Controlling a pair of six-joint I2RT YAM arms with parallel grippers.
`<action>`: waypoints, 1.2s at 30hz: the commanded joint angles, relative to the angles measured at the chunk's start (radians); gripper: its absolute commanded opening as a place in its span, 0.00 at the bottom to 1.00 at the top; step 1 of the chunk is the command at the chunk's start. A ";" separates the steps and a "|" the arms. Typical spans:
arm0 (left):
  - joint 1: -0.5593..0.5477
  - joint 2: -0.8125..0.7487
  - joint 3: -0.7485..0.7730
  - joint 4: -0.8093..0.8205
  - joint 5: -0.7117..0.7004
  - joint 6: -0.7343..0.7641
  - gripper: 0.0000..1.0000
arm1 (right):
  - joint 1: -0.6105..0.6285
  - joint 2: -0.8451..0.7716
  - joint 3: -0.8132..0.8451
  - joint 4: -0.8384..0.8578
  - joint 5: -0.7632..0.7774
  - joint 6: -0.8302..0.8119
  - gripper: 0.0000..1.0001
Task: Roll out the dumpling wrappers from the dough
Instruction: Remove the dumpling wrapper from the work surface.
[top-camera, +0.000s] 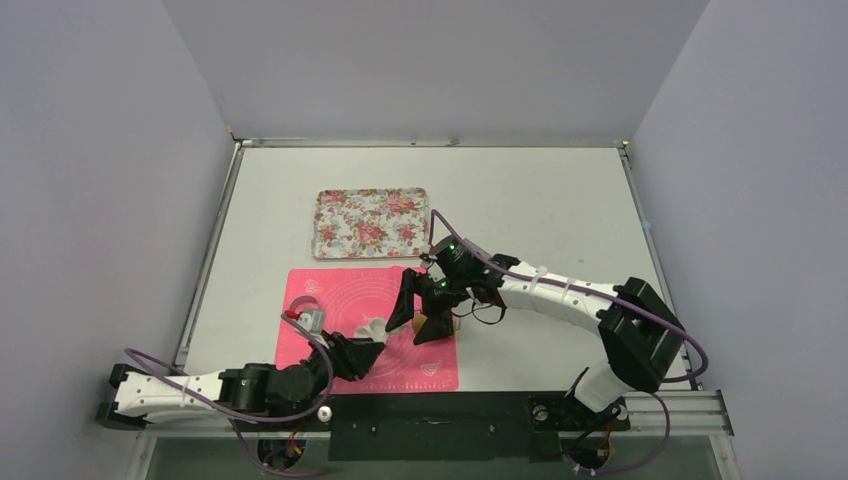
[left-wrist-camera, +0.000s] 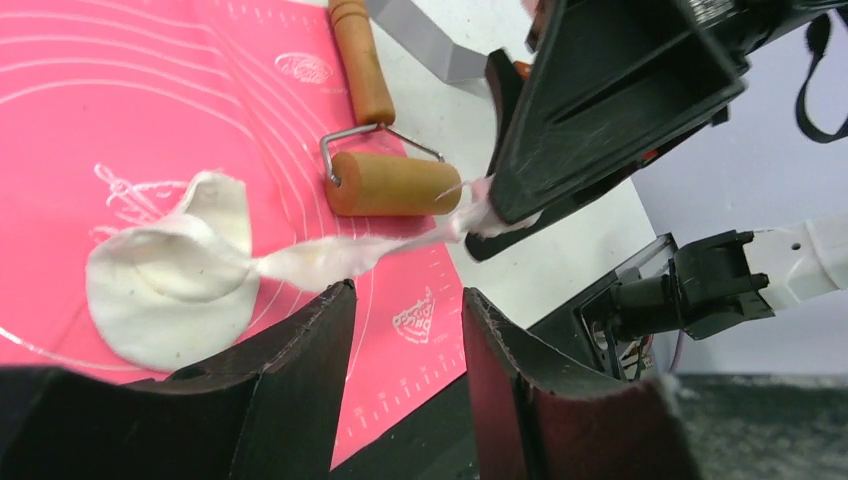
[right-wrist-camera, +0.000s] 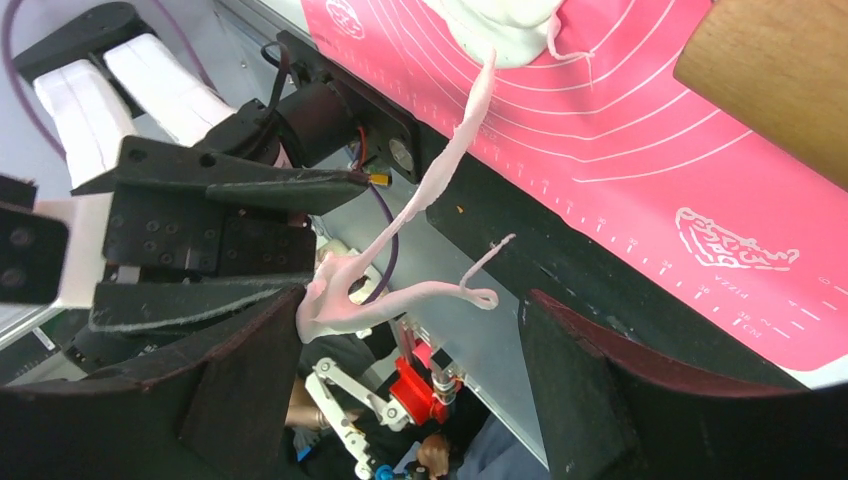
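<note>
Finds the dumpling wrapper (left-wrist-camera: 170, 290) lying centred on the pink mat (left-wrist-camera: 100, 80), wooden roller (left-wrist-camera: 390, 183) at its 3 o'clock. Shows the left gripper (left-wrist-camera: 410, 300) parted and empty at the wrapper's 6 o'clock, the right gripper (right-wrist-camera: 410, 320) wide — a dough strand (right-wrist-camera: 450, 150) stretched from wrapper to one finger. Risks dragging or tearing the disc should that arm pull away — tacky dough. Cannot read the mat's print.

Top view: far, high behind left gripper (top-camera: 378, 352) and right gripper (top-camera: 412, 325), looking down. Wrist views: close, past own gripper; both share mat (left-wrist-camera: 120, 100), dough string (left-wrist-camera: 340, 258), roller (left-wrist-camera: 392, 183) ahead.
</note>
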 joint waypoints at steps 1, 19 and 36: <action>-0.004 0.166 0.070 0.252 -0.035 0.156 0.43 | 0.010 0.010 0.033 0.006 -0.060 -0.015 0.73; 0.007 0.233 0.056 0.455 0.009 0.315 0.43 | 0.022 0.005 0.054 0.021 -0.080 0.005 0.69; 0.011 0.412 0.095 0.466 -0.026 0.228 0.23 | 0.024 -0.040 -0.005 0.102 -0.056 0.091 0.67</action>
